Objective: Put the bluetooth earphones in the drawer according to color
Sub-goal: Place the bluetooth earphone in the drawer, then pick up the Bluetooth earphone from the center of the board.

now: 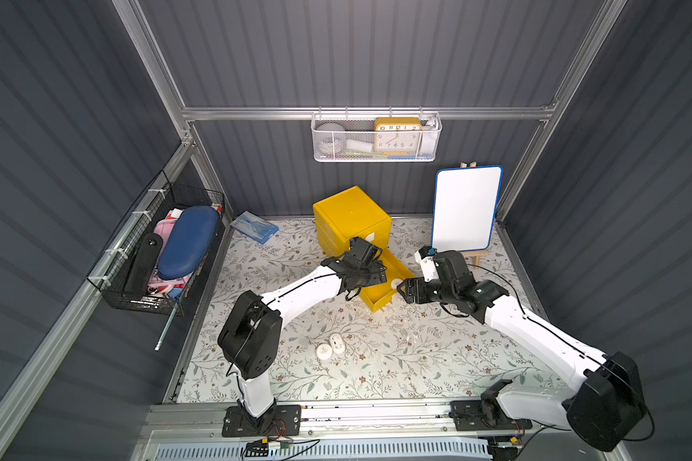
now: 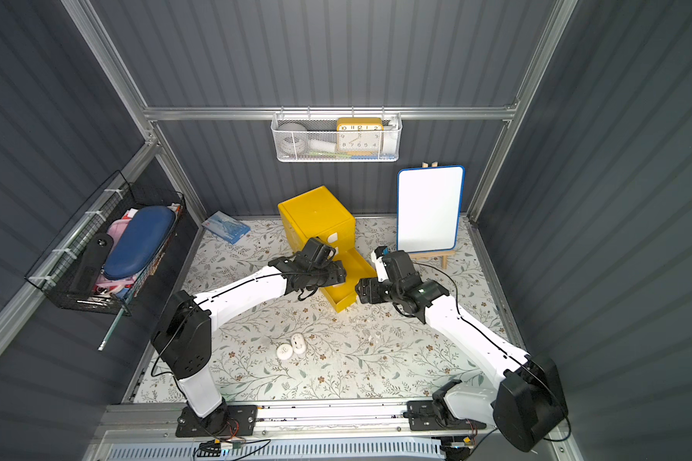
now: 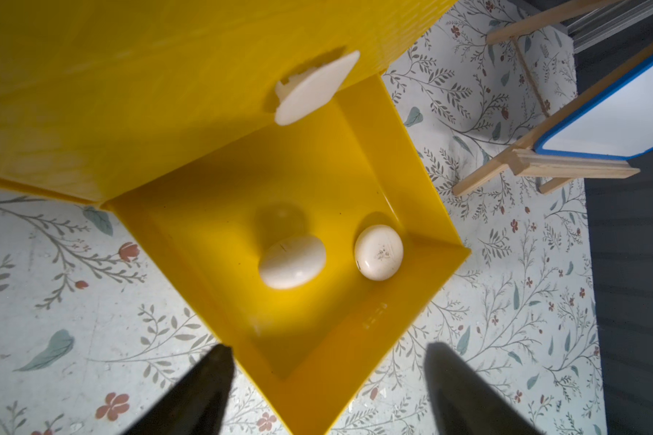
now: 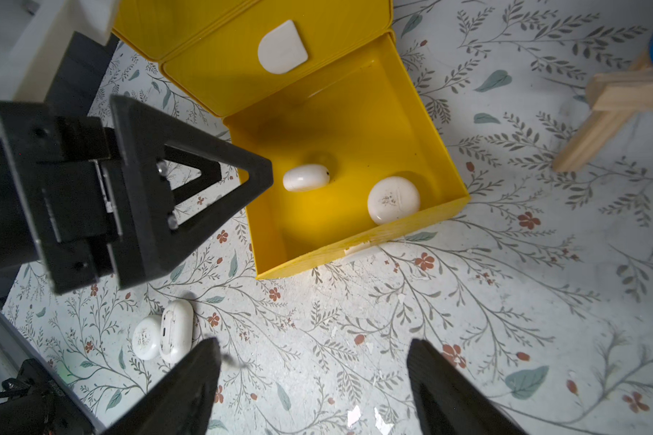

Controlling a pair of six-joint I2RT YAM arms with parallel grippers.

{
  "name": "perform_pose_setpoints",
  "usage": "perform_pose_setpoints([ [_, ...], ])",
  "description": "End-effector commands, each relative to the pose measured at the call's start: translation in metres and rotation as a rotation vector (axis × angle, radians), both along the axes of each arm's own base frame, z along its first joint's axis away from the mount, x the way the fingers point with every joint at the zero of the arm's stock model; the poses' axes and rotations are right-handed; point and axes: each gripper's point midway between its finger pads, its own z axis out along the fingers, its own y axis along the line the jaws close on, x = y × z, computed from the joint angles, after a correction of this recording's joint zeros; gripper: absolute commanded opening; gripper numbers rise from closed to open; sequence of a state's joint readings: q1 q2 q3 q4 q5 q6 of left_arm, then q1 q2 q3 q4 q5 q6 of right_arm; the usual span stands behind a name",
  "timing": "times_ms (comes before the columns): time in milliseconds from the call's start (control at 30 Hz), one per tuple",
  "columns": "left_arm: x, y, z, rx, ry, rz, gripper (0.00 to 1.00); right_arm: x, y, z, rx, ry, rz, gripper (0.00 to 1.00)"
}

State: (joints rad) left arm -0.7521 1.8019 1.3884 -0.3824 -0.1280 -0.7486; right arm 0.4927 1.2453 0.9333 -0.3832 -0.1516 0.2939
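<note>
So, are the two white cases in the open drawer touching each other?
Apart. In the left wrist view, bare floor of the drawer shows between the oval case and the round case. The right wrist view shows the gap too.

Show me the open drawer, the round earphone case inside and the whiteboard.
open drawer (image 4: pixel 340 124): right wrist view, bare floor.
round earphone case (image 4: pixel 393 199): right wrist view, top.
whiteboard (image 1: pixel 466 207): a top view, white face.

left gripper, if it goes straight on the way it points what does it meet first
Probably the open drawer: the left gripper, jaws open, points down into it, toward the bare yellow floor beside the oval white case. Depth is unclear; it might touch that case first.
</note>
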Motion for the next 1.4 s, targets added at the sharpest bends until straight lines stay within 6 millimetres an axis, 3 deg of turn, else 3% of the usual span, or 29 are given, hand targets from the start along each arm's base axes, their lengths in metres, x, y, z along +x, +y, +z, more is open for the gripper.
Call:
perform_pose_setpoints([
  [0, -0.007, -0.002, 0.006, 0.011, -0.008, -0.026, 0.96, -0.007, -0.006, -0.001, -0.023, 0.001, 0.004, 0.83],
  [67, -0.014, 0.002, 0.019, -0.002, -0.04, -0.036, 0.99, -0.009, -0.005, -0.004, -0.022, 0.012, 0.011, 0.83],
  [100, -0.017, 0.006, 0.028, -0.014, -0.06, -0.037, 0.99, -0.012, -0.006, 0.004, -0.009, -0.008, 0.014, 0.83],
  [400, -0.068, 0.063, 0.056, -0.05, -0.13, -0.012, 0.99, -0.036, 0.006, 0.009, 0.071, 0.025, 0.071, 0.84],
  [633, -0.093, 0.114, 0.029, -0.005, -0.105, 0.079, 0.99, -0.064, 0.046, 0.006, 0.084, 0.045, 0.214, 0.84],
  [767, -0.102, 0.133, 0.014, -0.02, -0.082, 0.116, 0.99, -0.073, 0.066, -0.003, 0.022, 0.039, 0.27, 0.84],
  [1033, -0.108, 0.175, -0.023, -0.078, -0.026, 0.216, 0.99, -0.092, 0.113, -0.04, -0.097, 0.088, 0.376, 0.84],
  [1367, -0.113, 0.201, -0.027, -0.082, -0.019, 0.316, 0.99, -0.104, 0.161, -0.08, -0.25, 0.12, 0.457, 0.79],
])
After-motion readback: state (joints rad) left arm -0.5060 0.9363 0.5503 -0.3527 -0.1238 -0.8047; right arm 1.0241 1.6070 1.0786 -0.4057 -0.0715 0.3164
